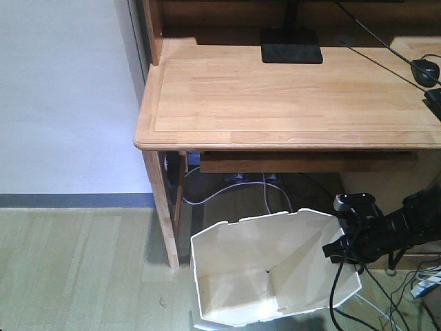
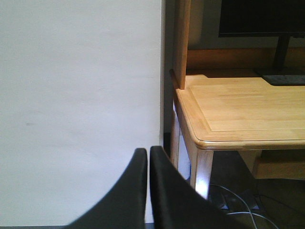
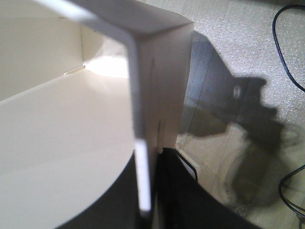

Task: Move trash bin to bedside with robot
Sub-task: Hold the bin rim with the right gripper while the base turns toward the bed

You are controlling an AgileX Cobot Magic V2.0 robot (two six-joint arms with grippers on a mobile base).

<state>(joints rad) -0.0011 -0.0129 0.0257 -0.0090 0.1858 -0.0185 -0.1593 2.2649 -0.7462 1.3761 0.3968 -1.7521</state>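
The pale wall (image 1: 62, 89) and the light plank floor (image 1: 76, 269) fill the left side of the front view. The wooden worktop (image 1: 275, 103) takes up the upper right, its rounded front-left corner standing over a slim leg (image 1: 162, 207).

The trash bin (image 1: 231, 252) is held off the floor below the worktop's front edge, just right of that leg. Its cream inside is open to the camera, and whether it hangs level or tipped cannot be told.

The right arm (image 1: 406, 231), black and jointed, reaches in from the right edge. Its end effector (image 1: 344, 247) is clamped on the bin's right-hand rim. The right wrist view shows the bin's white wall (image 3: 71, 143) pinched between the dark fingers (image 3: 183, 200).

The left end effector (image 2: 148, 152) hangs in front of the wall with its two black fingers pressed together, holding nothing.

A black monitor base (image 1: 291, 53) rests near the worktop's back edge, with a dark mouse (image 1: 425, 69) towards its right edge. White cables (image 1: 234, 185) loop underneath.
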